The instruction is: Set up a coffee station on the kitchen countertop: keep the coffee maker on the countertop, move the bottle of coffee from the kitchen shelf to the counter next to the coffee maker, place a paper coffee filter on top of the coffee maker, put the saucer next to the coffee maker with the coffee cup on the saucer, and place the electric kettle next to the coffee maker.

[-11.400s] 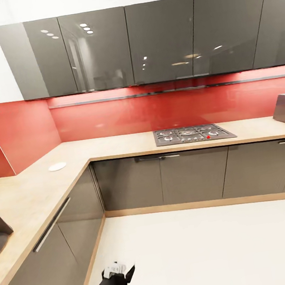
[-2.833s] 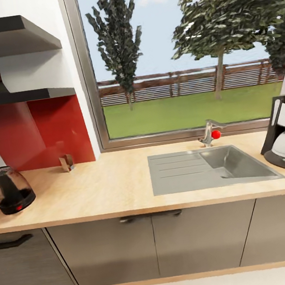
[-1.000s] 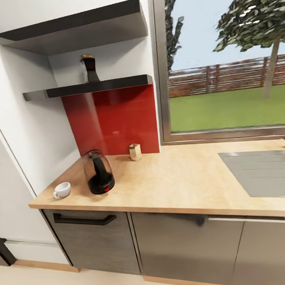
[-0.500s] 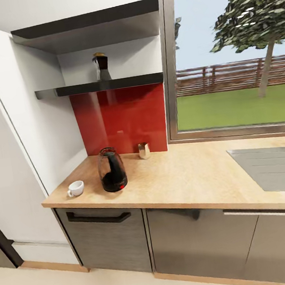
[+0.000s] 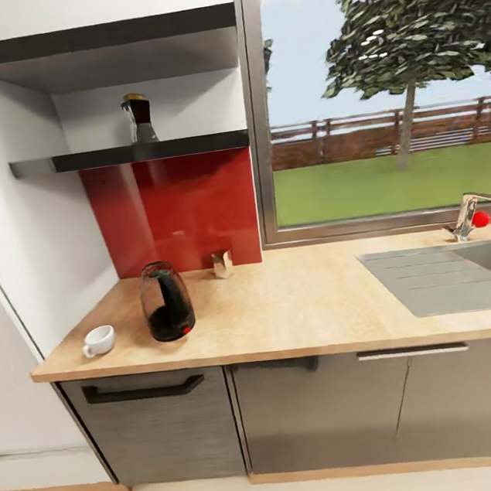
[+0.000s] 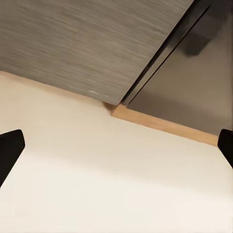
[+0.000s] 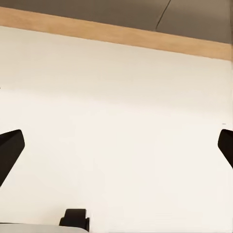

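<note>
A home kitchen — countertop (image 5: 301, 308) with inset sink (image 5: 453, 279); kettle (image 5: 167, 302); garden window (image 5: 381, 101).

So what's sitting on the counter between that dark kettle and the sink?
In the head view, only a small tan block at the back by the red wall. The rest of the countertop between the kettle and the sink is bare.

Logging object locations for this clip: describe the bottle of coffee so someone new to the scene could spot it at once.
Start at the window and look just left of its frame to the red wall panel. The lower shelf runs above that panel, and the bottle of coffee stands on it. It is small and black with a yellowish cap, unlike the rounded electric kettle on the kitchen countertop.
</note>
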`<state>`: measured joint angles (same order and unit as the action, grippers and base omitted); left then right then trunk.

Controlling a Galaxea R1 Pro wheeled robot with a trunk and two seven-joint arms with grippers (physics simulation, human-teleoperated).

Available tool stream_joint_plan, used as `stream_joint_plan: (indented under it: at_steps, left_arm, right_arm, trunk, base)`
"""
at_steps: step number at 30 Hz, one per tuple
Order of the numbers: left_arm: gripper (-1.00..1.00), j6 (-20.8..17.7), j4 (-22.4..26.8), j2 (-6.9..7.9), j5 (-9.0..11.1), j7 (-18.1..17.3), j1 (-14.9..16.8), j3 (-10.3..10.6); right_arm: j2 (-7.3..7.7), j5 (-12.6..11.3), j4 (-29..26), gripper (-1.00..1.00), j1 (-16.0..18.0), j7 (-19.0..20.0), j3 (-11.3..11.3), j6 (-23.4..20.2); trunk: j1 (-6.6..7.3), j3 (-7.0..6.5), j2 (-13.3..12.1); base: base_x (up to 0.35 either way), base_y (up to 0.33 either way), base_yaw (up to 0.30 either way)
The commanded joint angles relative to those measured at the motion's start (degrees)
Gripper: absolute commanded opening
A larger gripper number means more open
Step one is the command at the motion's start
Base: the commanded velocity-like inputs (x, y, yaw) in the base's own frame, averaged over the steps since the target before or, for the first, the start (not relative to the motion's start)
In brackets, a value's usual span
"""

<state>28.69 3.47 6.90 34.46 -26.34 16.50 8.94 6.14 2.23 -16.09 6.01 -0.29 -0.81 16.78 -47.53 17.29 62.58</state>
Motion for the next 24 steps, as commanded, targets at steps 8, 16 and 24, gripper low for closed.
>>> stream_joint_plan:
  at_steps: [8, 16, 24]
  left_arm:
    - [1.0, 0.14, -0.04, 0.03, 0.59, -0.27, 0.03, 0.46]
    - [1.0, 0.14, -0.04, 0.04, 0.6, -0.28, 0.03, 0.46]
    - [1.0, 0.14, -0.04, 0.04, 0.59, -0.24, 0.03, 0.46]
  right_arm:
    - [0.01, 0.23, 0.02, 1.0, 0.05, -0.05, -0.07, 0.18]
    - [0.08, 0.23, 0.07, 1.0, 0.05, -0.04, 0.01, 0.18]
    - [0.1, 0.23, 0.1, 1.0, 0.05, -0.04, 0.0, 0.18]
  trunk:
    - [0.0, 0.07, 0.04]
    - [0.0, 0.07, 0.04]
    - [0.0, 0.07, 0.04]
  base:
    - [0.0, 0.278, -0.149]
    - [-0.069, 0.291, -0.009]
    - [-0.229, 0.223, -0.001]
